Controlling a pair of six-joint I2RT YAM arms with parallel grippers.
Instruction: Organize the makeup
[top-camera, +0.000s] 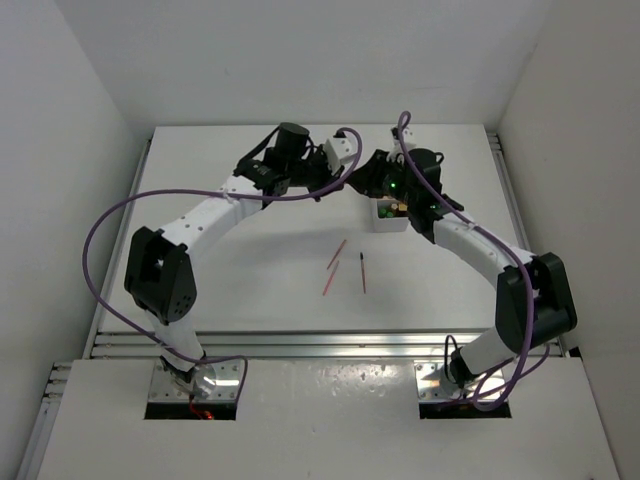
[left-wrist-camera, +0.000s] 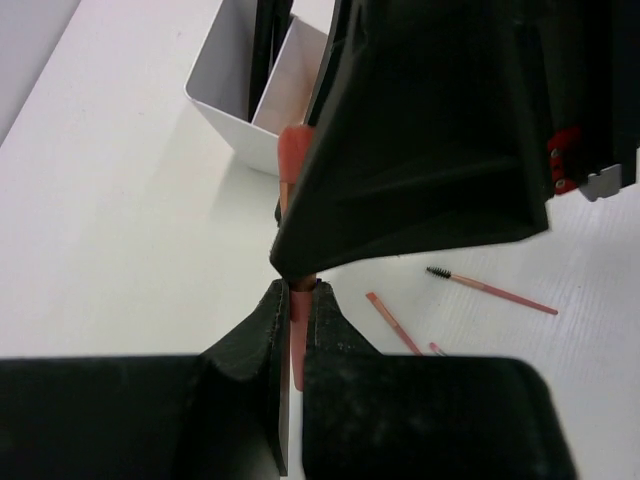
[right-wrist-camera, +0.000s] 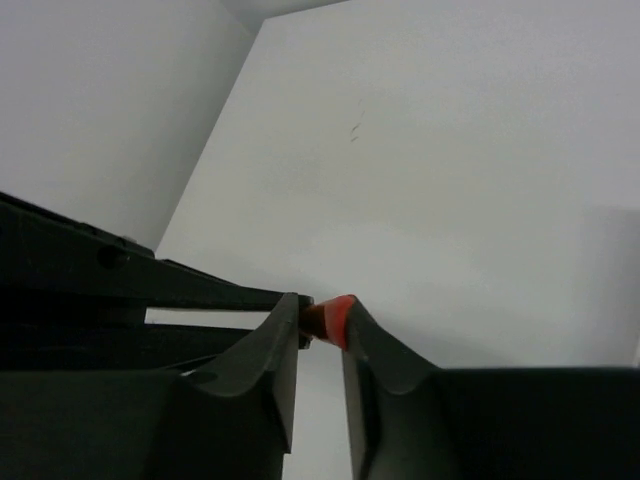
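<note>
The left pincer (left-wrist-camera: 297, 296) is clamping its jaws tight on a slim pink-red pencil (left-wrist-camera: 292, 160). It is gripping the shaft low down, so the rest is standing up out of the fingers toward the white divided box (left-wrist-camera: 225, 112). The right pincer (right-wrist-camera: 322, 312) is reaching in from the opposite side. In the left wrist view it is looming as a large black shape over the same pencil, its tip touching the shaft just above the left fingers. In the right wrist view the red-orange end of the pencil is sitting between the right fingertips, which appear to be pressing on it from both sides, though the angle is too tight to be sure of firm contact. From overhead, both arms are meeting above the far middle of the white worktop (top-camera: 240, 270), just left of the box. The box is resting on the worktop beneath the right arm's wrist, with a green item (top-camera: 398, 209) showing inside it. Three more pieces of makeup are lying loose on the worktop nearer the arm bases, apart from the box. They are a far pink pencil (top-camera: 336, 253), a near pink pencil (top-camera: 331, 281) close below it, and to their right a thin brush-tipped wand (left-wrist-camera: 490, 288), its dark bristled end pointing toward the back.
</note>
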